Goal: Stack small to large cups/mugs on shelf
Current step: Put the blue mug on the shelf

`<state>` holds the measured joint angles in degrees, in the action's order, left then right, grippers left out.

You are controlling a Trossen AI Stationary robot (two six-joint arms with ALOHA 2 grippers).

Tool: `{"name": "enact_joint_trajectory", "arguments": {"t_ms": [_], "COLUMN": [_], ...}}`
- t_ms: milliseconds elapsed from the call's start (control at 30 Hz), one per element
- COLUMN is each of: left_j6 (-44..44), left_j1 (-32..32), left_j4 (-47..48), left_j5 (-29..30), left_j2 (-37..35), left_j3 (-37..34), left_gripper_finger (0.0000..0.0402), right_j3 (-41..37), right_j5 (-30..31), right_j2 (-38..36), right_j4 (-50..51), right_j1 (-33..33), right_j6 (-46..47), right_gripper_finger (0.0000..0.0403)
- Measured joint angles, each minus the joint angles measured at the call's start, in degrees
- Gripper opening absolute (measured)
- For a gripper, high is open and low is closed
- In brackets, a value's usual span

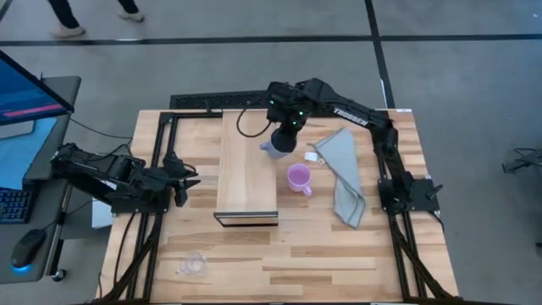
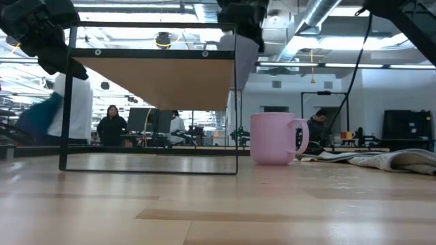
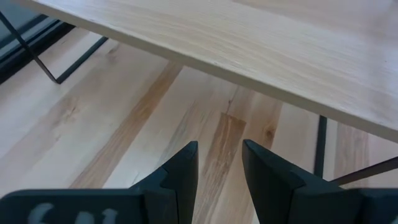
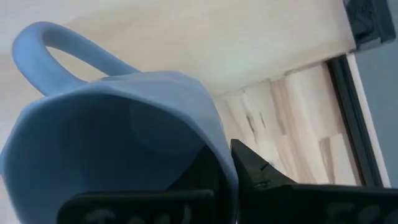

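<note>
**Grey-blue mug held at shelf edge; two cups on the worktop**

Left pincer (image 1: pixel 193 181) is raised at the shelf's (image 1: pixel 246 161) left side, jaws parted and holding nothing; the left wrist view shows only bare worktop (image 1: pixel 322 246) between its fingers (image 3: pixel 180 171).

Clear cup (image 1: pixel 194 264) is at the front left of the worktop, well apart from both pincers, transparent and small.

Right pincer (image 1: pixel 284 142) is over the shelf's right edge, clenched on the rim of the grey-blue mug (image 4: pixel 118 130). In the right wrist view one finger is inside the mug, with the looped handle away from the pincer. The mug is matte, pale blue-grey.

Lilac mug (image 1: pixel 299 179) stands upright on the worktop just right of the shelf, near the right pincer, untouched. Glossy pink-lilac, with a handle.

Grey cloth (image 1: pixel 343 174) lies to its right.

Legible writing: "TROSSEN" on the right arm (image 1: pixel 349 115).
</note>
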<state>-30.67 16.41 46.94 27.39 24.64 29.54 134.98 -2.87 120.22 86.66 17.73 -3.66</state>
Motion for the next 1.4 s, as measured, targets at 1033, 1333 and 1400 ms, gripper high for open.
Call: {"name": "enact_joint_trajectory", "arguments": {"t_ms": [1033,1333,1400], "left_j6": [0.5,0.52,0.52], "left_j1": [0.0,0.01,0.0], "left_j4": [-0.09,-0.09,-0.09], "left_j5": [0.28,0.27,0.27], "left_j2": [0.0,0.0,0.0], "left_j3": [0.0,0.0,0.0], "left_gripper_finger": [0.0116,0.0116,0.0116], "right_j3": [-0.08,-0.19,-0.06], "right_j5": [-1.81,-0.8,-1.09], "right_j2": [-2.87,-4.48,-5.1], "right_j4": [4.39,3.36,3.5], "right_j1": [-11.48,-16.29,-16.99], "right_j6": [4.69,7.49,7.02], "right_gripper_finger": [0.0028,0.0028,0.0028]}}
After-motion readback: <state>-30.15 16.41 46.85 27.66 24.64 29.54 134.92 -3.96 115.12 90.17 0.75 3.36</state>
